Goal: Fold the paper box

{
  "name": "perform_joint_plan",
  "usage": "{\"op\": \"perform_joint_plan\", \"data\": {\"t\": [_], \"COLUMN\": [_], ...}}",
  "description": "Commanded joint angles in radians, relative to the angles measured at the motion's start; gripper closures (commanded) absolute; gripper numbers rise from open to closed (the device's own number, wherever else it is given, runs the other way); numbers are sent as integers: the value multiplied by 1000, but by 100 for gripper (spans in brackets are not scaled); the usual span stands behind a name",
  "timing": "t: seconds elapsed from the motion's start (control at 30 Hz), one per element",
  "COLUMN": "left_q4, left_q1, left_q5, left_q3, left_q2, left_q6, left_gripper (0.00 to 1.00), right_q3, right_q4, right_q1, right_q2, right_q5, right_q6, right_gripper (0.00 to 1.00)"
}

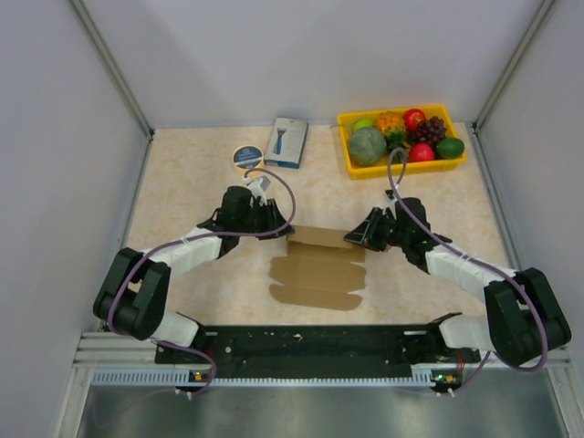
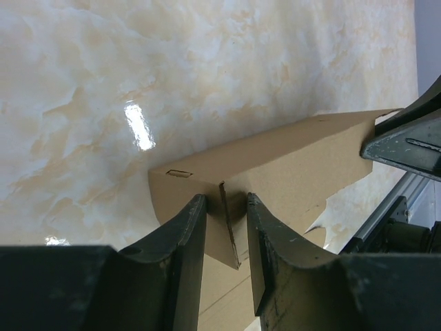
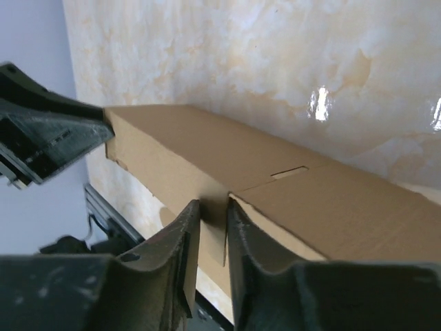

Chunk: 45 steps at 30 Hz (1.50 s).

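the paper box [image 1: 318,274] lies on the bench [image 1: 182,182] well apart from the yellow tray [image 1: 406,168], on its near side, with the strip closest to the tray standing up off the flat panels. the left end effector [image 2: 224,207] is narrow and pinches that strip at the end farther from the tray, and the right end effector [image 3: 210,207] is narrow and pinches the end nearer the tray. judgement: both ends should turn over the crease together, level and at one pace, or the thin board may twist or tear at its slots.

Bright, even overhead light. Small white glare patches on the glossy table [image 2: 83,76] in both wrist views. The paper box [image 3: 207,145] casts only faint, soft shadow. Overhead view slightly soft.
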State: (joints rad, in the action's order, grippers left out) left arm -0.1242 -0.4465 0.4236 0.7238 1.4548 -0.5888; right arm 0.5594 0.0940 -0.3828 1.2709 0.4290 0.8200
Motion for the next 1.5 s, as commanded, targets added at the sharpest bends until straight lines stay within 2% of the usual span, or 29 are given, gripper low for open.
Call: {"op": "perform_joint_plan", "data": {"t": [0.0, 0.03, 0.1, 0.3, 0.37, 0.43, 0.53, 0.6, 0.63, 0.7, 0.77, 0.83, 0.87, 0.93, 0.97, 1.0, 1.07, 1.33, 1.47], "left_q4": [26, 26, 28, 31, 31, 20, 3, 1, 18, 24, 12, -40, -63, -112, -193, -225, -296, -468, -509], "left_q1": [-8, -8, -8, -8, -8, -9, -12, -30, -41, -78, -116, -205, -240, -345, -377, -423, -455, -469, -469], "left_q5": [4, 4, 3, -3, -6, -29, -103, -161, -246, -322, -472, -592, -711, -805, -872, -897, -995, -1125, -1089], "left_q3": [2, 2, -1, -4, -6, -20, -76, -124, -139, -190, -249, -290, -320, -339, -362, -368, -366, -291, -262], "left_q2": [1, 3, -1, -7, -14, -39, -152, -255, -290, -381, -453, -481, -478, -450, -414, -390, -314, -96, -44], "left_q6": [3, 1, 1, -2, -2, -2, 20, 68, 82, 118, 132, 159, 174, 240, 271, 315, 334, 377, 391], "left_gripper": [67, 67, 67, 67, 64, 45, 27, 20, 18, 18, 19, 21, 25, 30, 32, 36, 38, 49, 48], "right_q3": [-47, -68, -102, -113, -108, -116, -110, -87, -78, -78, -64, -49, -44, -35, -32, -27, -24, -18, -18], "right_q4": [292, 326, 468, 593, 596, 650, 667, 623, 607, 613, 549, 514, 497, 483, 474, 469, 460, 428, 415], "right_q1": [22, 36, 47, 78, 87, 100, 122, 125, 125, 125, 128, 131, 131, 133, 133, 133, 133, 134, 133], "right_q2": [21, 24, 38, 139, 162, 177, 215, 235, 240, 242, 239, 237, 239, 237, 235, 234, 231, 208, 196], "right_q5": [85, 114, 135, 238, 247, 273, 303, 315, 312, 312, 292, 280, 278, 277, 277, 277, 275, 267, 263], "right_q6": [145, 151, 172, 180, 174, 191, 221, 219, 223, 243, 235, 231, 231, 229, 229, 229, 228, 220, 223], "right_gripper": [92, 100, 100, 100, 100, 100, 100, 100, 100, 100, 100, 100, 100, 96, 92, 87, 83, 81, 81]}}
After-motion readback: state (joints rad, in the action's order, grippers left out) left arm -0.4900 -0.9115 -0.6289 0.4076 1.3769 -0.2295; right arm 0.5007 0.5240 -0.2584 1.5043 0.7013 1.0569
